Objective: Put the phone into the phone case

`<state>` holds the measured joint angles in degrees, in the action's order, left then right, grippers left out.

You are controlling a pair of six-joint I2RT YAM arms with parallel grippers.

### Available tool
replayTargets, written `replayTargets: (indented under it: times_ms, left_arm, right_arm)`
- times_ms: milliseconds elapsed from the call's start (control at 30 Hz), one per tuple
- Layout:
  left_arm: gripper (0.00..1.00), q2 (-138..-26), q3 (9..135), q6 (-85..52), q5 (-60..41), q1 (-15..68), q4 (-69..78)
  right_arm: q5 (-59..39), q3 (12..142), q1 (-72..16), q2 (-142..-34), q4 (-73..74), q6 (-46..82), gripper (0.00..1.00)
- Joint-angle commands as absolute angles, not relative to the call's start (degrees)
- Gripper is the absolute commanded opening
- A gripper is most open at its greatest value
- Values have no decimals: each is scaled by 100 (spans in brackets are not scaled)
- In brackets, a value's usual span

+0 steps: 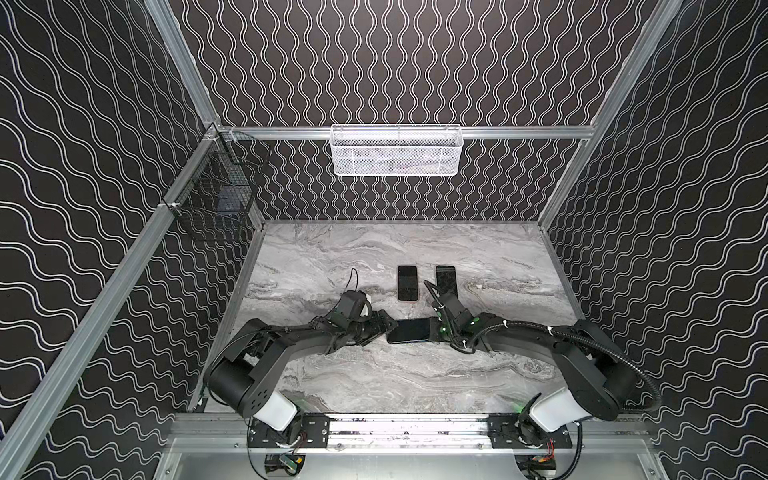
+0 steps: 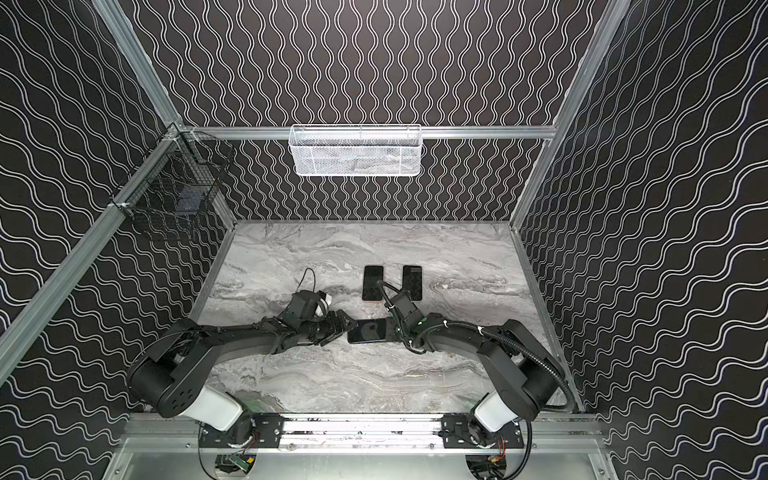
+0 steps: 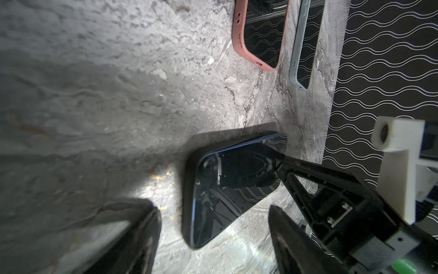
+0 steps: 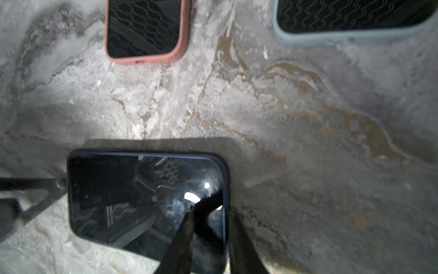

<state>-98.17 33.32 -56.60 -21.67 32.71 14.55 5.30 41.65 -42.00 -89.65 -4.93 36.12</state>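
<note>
Phone (image 1: 411, 331) lies screen-up on the marble worktop (image 1: 374, 384), near its middle, between the two arms. A dark blue rim, the phone case (image 4: 147, 153), runs round the glass in both wrist views. By my reading the phone is already in its case, or very nearly. What may be left is pressing the corners home and letting go, and whether every corner is seated I cannot tell.

Its long axis runs left to right across both top views, one short end toward each arm. Which end is the top does not show.

The left pincer (image 1: 384, 330) stands with its fingers apart, either side of one short end and not touching it. The right pincer (image 4: 211, 213) looks clamped on the opposite end, one finger on the glass and one outside the rim.

Farther back lie two more handsets side by side — a pink-cased phone (image 1: 407, 282) and a grey-cased phone (image 1: 446, 280) — with their long axes running front to back, square to the one being worked on.
</note>
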Motion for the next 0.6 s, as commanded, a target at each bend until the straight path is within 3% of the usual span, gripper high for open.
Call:
replayTargets:
  times_ms: [0, 567]
  left_arm:
    - [77, -9944, 3371, -5555, -2044, 3291, 1168]
    - [77, -10006, 3197, -5762, -1987, 3305, 1826]
  right_arm:
    - [521, 4200, -4211, -9110, -520, 3549, 22]
    - [242, 4088, -4211, -9516, -388, 3605, 18]
